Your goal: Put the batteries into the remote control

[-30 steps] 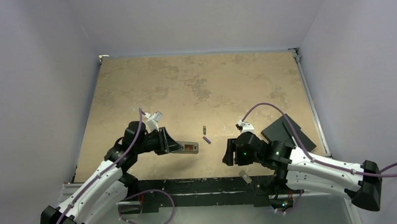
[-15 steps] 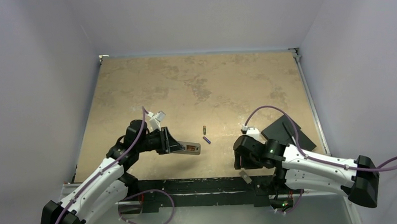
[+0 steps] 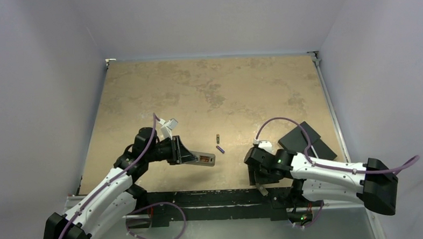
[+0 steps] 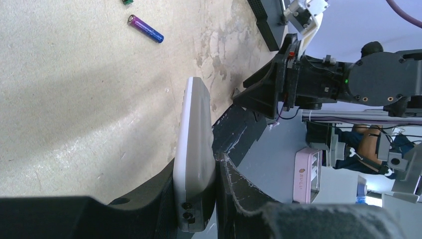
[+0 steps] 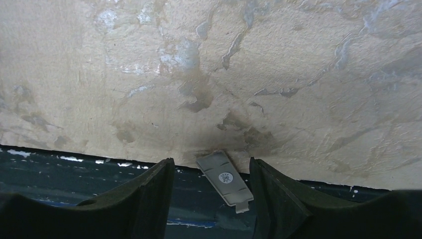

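Observation:
My left gripper (image 3: 190, 156) is shut on the remote control (image 3: 202, 160) and holds it out over the table's near part, recess side up. In the left wrist view the remote (image 4: 193, 129) stands edge-on between the fingers (image 4: 234, 184). The purple battery (image 3: 220, 149) and the dark battery (image 3: 217, 137) lie on the table just beyond the remote; the purple one also shows in the left wrist view (image 4: 145, 28). My right gripper (image 3: 256, 175) is open and empty at the near edge. Its fingers straddle the small grey cover piece (image 5: 224, 180) from above.
The grey cover piece (image 3: 261, 190) lies half over the table's near edge and the dark rail (image 3: 202, 197). A flat black slab (image 3: 304, 139) lies at the right, behind my right arm. The tan tabletop (image 3: 208, 92) stretches to the far wall.
My right gripper has drawn back from beside the batteries toward the near edge and turned down over the grey cover piece. The left gripper with the remote has shifted slightly right.

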{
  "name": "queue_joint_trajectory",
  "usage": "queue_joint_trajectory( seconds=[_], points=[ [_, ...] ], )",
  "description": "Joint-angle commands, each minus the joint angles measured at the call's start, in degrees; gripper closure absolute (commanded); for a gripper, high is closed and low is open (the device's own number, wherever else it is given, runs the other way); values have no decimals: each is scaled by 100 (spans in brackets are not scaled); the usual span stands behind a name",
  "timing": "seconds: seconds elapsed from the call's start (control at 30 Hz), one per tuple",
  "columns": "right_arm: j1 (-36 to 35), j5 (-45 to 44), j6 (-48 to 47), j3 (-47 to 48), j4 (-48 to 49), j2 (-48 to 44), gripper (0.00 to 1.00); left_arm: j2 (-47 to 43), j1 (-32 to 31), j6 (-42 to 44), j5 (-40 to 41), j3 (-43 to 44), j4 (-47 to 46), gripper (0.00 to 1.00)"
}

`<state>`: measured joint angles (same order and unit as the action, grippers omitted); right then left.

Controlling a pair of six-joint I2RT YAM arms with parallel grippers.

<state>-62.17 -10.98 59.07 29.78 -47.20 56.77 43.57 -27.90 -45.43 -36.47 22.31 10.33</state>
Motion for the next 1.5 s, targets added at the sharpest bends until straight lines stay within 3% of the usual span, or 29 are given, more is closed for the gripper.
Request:
queue_joint_trajectory(
  seconds=[0.0,0.47,1.07,1.47],
  points=[
    [-90,70,-23,-51,207,186,36,-22,-22,124,-219,136,-333,100],
    [-441,-138,245,-34,176,764,41,-68,-22,130,-308,134,-365,100],
    [-548,-488,321,482,-11,908,78,-99,-22,116,-299,120,-341,100],
    [-546,-463,-322,1512,669,1705,80,-266,-22,319,243,500,471,100]
  ],
)
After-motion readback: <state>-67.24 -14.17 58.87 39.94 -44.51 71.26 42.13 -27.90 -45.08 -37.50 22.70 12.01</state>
